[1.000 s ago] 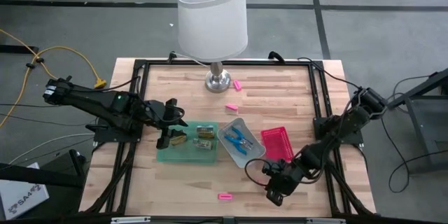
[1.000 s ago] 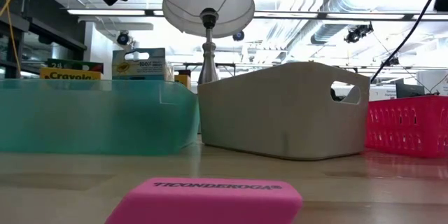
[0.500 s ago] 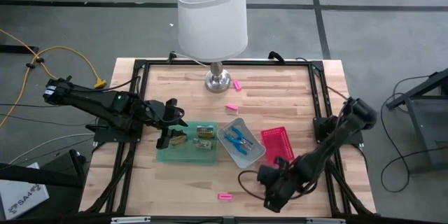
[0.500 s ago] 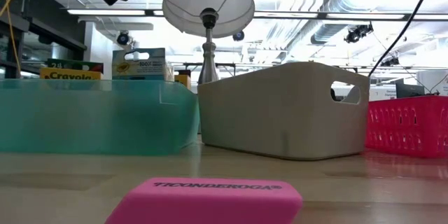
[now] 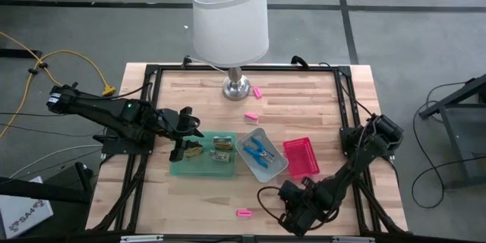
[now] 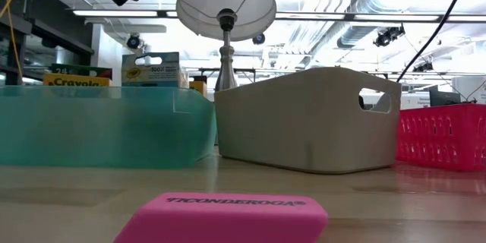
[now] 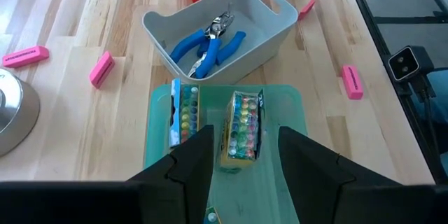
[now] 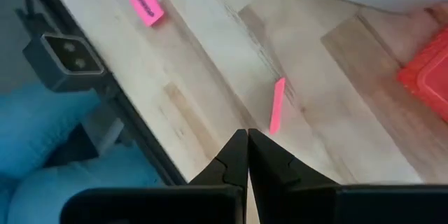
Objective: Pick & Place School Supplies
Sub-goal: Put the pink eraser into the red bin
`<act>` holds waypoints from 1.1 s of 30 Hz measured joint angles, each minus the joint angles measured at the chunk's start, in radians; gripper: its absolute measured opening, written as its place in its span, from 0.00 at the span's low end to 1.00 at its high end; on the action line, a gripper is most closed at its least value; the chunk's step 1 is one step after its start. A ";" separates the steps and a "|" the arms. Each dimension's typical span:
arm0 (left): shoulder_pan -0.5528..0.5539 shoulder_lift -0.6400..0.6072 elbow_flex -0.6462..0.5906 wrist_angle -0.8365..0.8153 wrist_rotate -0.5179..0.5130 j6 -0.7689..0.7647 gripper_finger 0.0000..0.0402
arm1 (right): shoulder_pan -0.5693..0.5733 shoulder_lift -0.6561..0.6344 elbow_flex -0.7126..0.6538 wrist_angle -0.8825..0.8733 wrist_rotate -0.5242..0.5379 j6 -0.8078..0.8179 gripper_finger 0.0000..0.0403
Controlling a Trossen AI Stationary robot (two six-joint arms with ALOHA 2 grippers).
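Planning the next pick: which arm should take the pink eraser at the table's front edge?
Right, probably. Its claw is low at the front edge, beside the front eraser, fingers together and empty. The left claw hovers open over the green tray, farther back.

A pink eraser (image 6: 228, 214) lies on the desk (image 6: 395, 205) at the bottom centre. Behind it stand a green tray (image 6: 106, 125) holding crayon boxes (image 6: 76, 78) at left, a grey tray (image 6: 307, 118) in the middle and a pink basket (image 6: 444, 137) at right, with a lamp (image 6: 225, 4) at top centre.
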 joint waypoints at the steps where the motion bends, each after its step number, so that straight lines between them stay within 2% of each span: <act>1: 0.000 0.000 0.000 0.000 0.000 0.000 0.39 | 0.003 0.007 0.000 -0.001 -0.001 0.010 0.01; 4: 0.000 0.000 0.000 0.003 0.000 -0.001 0.39 | 0.002 0.037 0.000 0.000 -0.007 0.035 0.01; 7: 0.000 0.000 0.000 0.003 0.000 -0.005 0.39 | -0.008 0.071 -0.001 -0.001 -0.070 0.056 0.01; 13: 0.000 0.000 0.000 0.004 0.015 -0.007 0.39 | -0.041 0.122 -0.001 0.013 -0.147 0.040 0.11; 24: 0.000 0.000 0.000 0.003 0.052 -0.007 0.39 | -0.054 0.136 -0.001 0.034 -0.130 0.019 0.31; 33: 0.000 0.000 0.000 0.003 0.052 -0.007 0.39 | -0.054 0.172 -0.002 0.014 -0.126 0.014 0.36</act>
